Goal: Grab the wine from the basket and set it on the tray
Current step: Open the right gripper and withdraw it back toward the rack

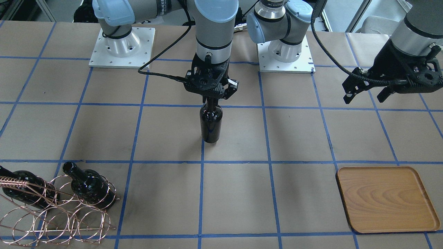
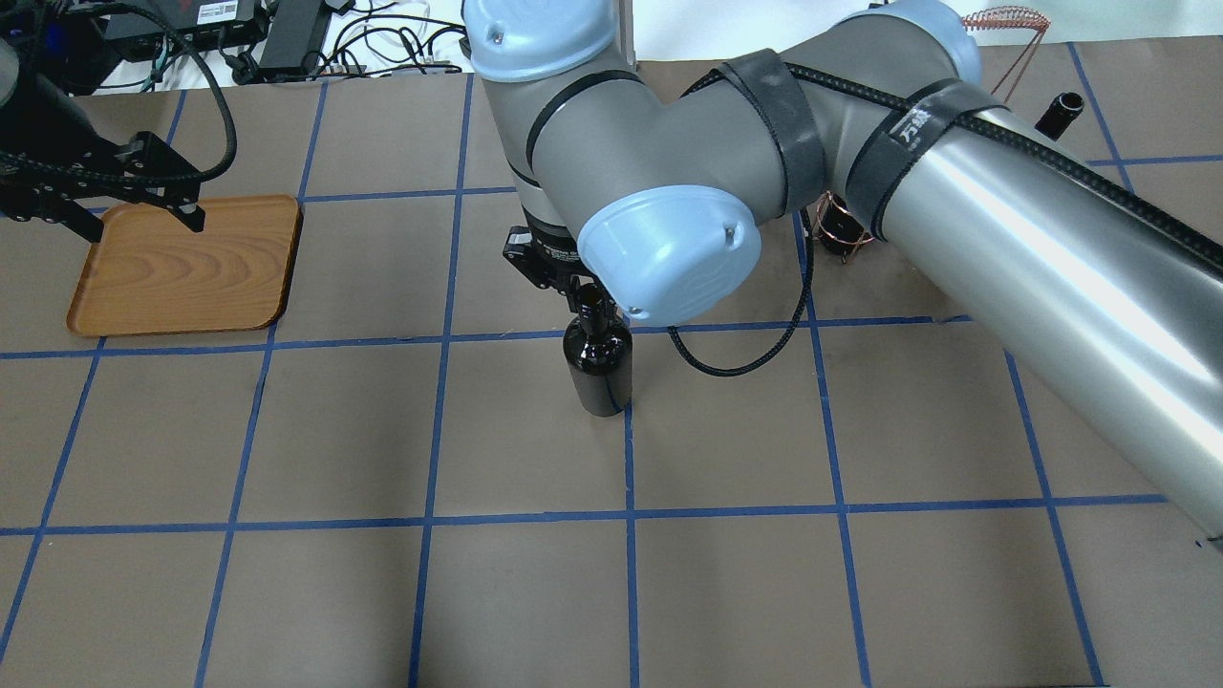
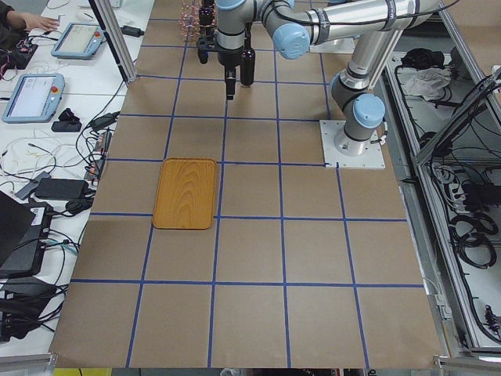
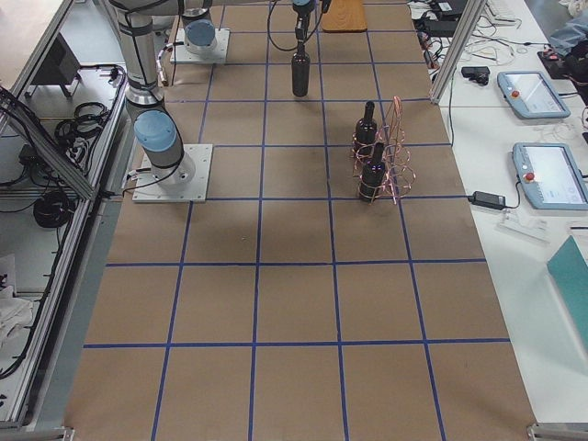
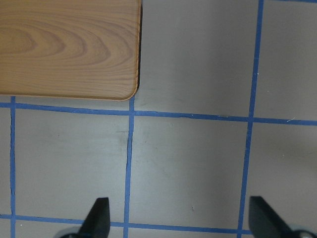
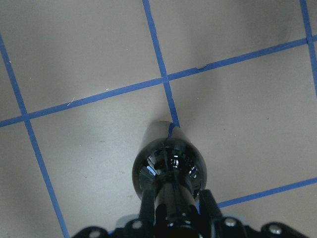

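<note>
Exterior front-facing view, nearest me: wire basket (image 1: 57, 209) at one corner w/ two other bottles (image 1: 90, 186) lying in its hoops, wooden tray (image 1: 387, 199) at the opposite corner. Further back, approx. mid table (image 1: 297, 138), the wine bottle (image 1: 211, 122) stands upright (can't tell if its base touches down), right gripper (image 1: 210, 100) pinching its neck from above. Left gripper (image 1: 363, 98) hangs beyond the tray, fingers spread wide.

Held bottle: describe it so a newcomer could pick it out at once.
Look at the middle of the table, between the wire basket at one end and the wooden tray at the other. The bottle is upright there, its neck gripped by the right end effector. The other two bottles sit in the basket; this one is out in the open.
</note>
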